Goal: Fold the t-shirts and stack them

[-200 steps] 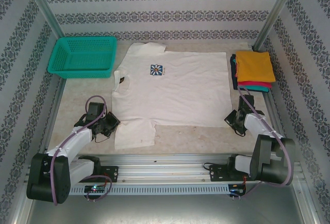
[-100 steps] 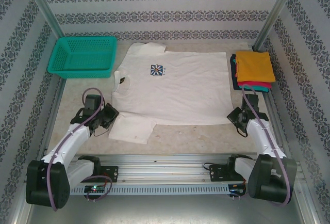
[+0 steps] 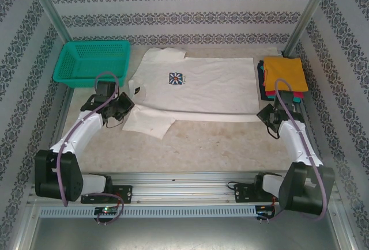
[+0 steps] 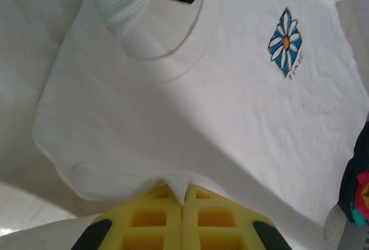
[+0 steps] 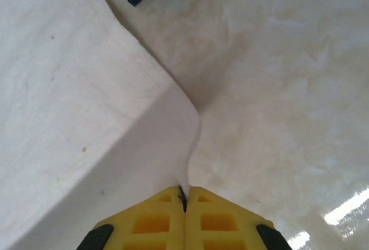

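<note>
A white t-shirt [image 3: 202,86] with a blue daisy print [image 3: 176,78] lies spread across the middle of the table, its near edge lifted and carried toward the back. My left gripper [image 3: 122,107] is shut on the shirt's near left part by the sleeve; the cloth [image 4: 183,188] is pinched between the yellow pads. At the shirt's near right corner, my right gripper [image 3: 266,117] is shut on the hem [image 5: 185,184]. A stack of folded t-shirts [image 3: 283,77], orange on top with red and teal below, sits at the right.
A teal mesh basket [image 3: 92,63] stands at the back left, just behind my left arm. Patterned walls and metal posts enclose the table. The beige tabletop [image 3: 213,146] in front of the shirt lies bare down to the rail.
Both grippers have moved away from the near edge toward the back, carrying the shirt's near edge with them. The near edge is now held up in the air, and the near sleeve hangs toward the front.
</note>
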Available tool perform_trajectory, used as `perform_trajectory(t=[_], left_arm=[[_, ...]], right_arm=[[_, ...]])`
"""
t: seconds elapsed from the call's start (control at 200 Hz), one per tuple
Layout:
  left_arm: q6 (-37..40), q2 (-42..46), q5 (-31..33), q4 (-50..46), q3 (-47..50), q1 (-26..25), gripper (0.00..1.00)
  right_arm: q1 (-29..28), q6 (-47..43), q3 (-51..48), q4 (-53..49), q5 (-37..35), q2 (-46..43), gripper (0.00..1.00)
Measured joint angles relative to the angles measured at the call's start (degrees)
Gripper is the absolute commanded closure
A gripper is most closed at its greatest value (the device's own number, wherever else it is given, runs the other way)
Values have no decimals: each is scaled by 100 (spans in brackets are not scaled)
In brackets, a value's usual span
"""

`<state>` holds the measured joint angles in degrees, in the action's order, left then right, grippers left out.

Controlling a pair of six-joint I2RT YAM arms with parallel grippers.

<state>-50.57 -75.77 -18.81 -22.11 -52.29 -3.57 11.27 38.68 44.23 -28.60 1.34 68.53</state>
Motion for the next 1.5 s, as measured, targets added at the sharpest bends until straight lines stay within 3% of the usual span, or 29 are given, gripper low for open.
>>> perform_trajectory(t=[0.694,0.939,1.499], left_arm=[[144,-1845,-199,-22,-1902,155,100],[549,-2492,-328,-208,-2649,179,100],[1084,-3161,-323,-579,-3442,223,100]], right_arm=[[-17,-9,1410,494,31,1746,100],[-48,-118,1792,511,37,2271,100],[-129,-201,2337,533,13,3071,100]])
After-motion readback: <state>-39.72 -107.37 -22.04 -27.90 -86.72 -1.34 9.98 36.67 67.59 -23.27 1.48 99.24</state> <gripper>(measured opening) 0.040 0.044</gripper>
